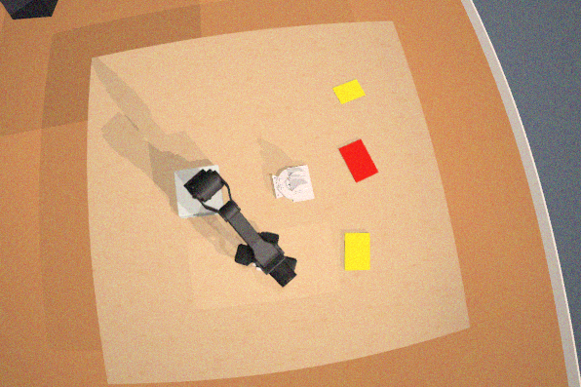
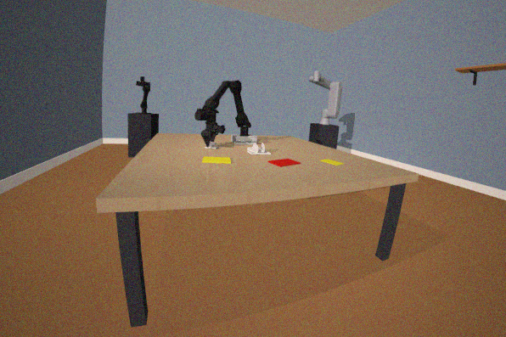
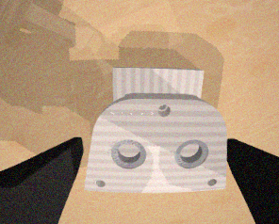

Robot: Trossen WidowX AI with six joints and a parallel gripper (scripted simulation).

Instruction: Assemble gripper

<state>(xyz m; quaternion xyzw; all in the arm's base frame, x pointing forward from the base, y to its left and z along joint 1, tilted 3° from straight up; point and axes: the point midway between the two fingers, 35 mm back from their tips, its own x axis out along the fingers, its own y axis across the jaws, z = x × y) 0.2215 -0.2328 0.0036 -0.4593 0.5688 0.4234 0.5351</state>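
Observation:
The white housing plate lies low over the table, with two ringed holes, small screw holes and a ribbed tab beyond its rounded edge. My gripper is open and points down over it, one finger beyond each side of the plate, with nothing clamped. The white gripper base stands apart, nearer the table's middle. White curved jaw shapes show on the base; whether their teeth mesh is too small to tell.
A pale grey block lies beneath the arm's shoulder. A red pad and two yellow pads, one larger and one smaller, lie beyond the base.

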